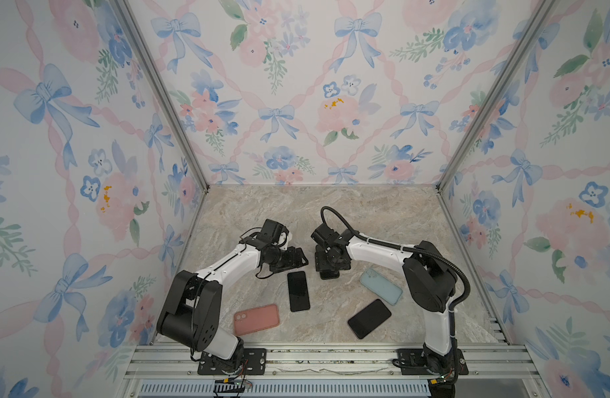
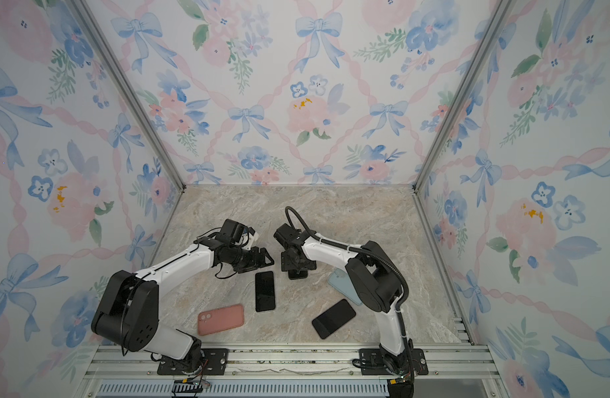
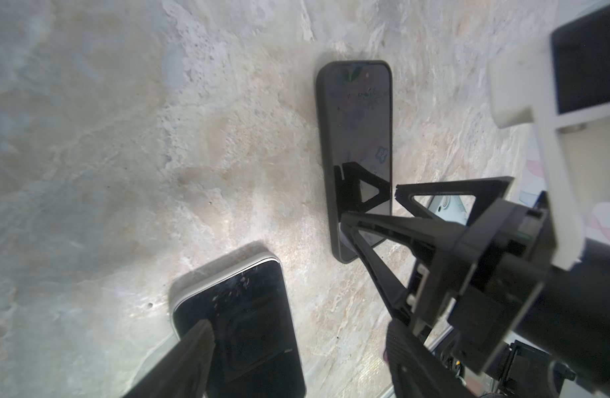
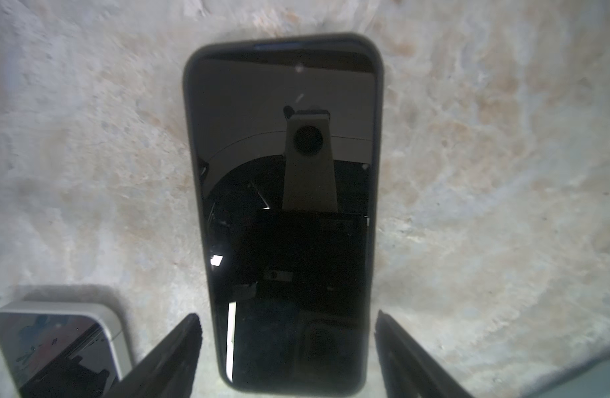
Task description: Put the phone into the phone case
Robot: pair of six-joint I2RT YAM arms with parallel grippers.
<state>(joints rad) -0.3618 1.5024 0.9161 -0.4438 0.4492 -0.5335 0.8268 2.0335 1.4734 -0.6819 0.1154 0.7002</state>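
Spreading across both top views, the marble worktop [image 1: 331, 206] carries three phones and three cases. The cased phone [image 4: 286, 206] is mostly hidden under the right arm in those views but plain in the right wrist view. It lies flat, screen up, and the black case [image 4: 192, 155] shows as an even rim round the screen. This pair looks finished, though the near corners sit in shadow and I cannot tell whether they are fully seated. A pale-edged phone [image 1: 298, 291] lies just beside it, and a third phone [image 1: 369, 318] lies nearer the robot. The pink case [image 1: 256, 318] and blue case [image 1: 381, 286] lie apart from both, seemingly empty.

The right claw [image 4: 286, 315] is open and holds nothing, with one finger on each side of the cased phone's near end. The left claw [image 1: 301, 259] is open and empty too, one finger hanging over the pale-edged phone.

Trouble would most likely come from the right claw pulling away at a slant. A finger catching the soft rim could drag the phone or peel a corner out. The left finger, if it dips, could scrape or shove the pale-edged phone. The two claws are also close together, so a careless swing could knock them into each other.
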